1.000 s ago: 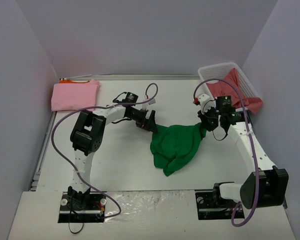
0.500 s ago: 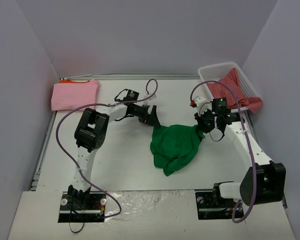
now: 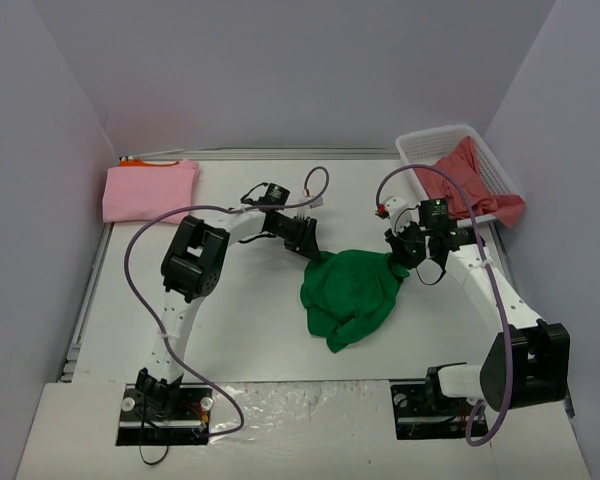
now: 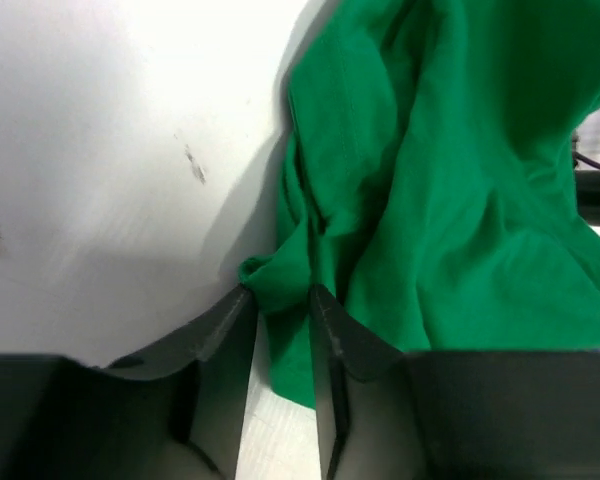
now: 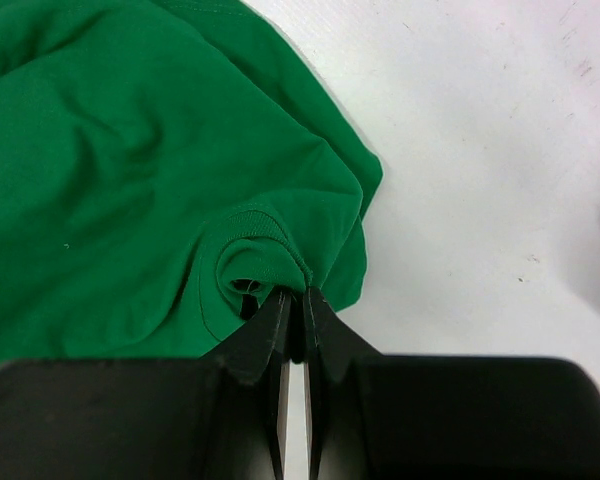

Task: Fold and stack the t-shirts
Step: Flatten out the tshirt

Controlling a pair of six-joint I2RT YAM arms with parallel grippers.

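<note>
A bright green t-shirt (image 3: 350, 295) lies crumpled in the middle of the table. My left gripper (image 3: 315, 250) is at its upper left edge, its jaws (image 4: 280, 290) closed on a small fold of the green cloth (image 4: 460, 200). At the shirt's upper right corner my right gripper (image 3: 400, 255) is shut (image 5: 293, 293) on the ribbed collar of the green t-shirt (image 5: 110, 150). A folded light pink t-shirt (image 3: 150, 190) lies at the back left, with an orange edge (image 3: 140, 161) showing beneath it. A coral red t-shirt (image 3: 470, 175) hangs out of the basket.
A white plastic lattice basket (image 3: 430, 140) stands at the back right corner. Grey walls close in the table on the left, back and right. Purple cables loop over both arms.
My left gripper has moved right to the green t-shirt's edge, and its jaws have narrowed onto a fold. The right gripper has shifted slightly to the front and left, still holding the collar.
</note>
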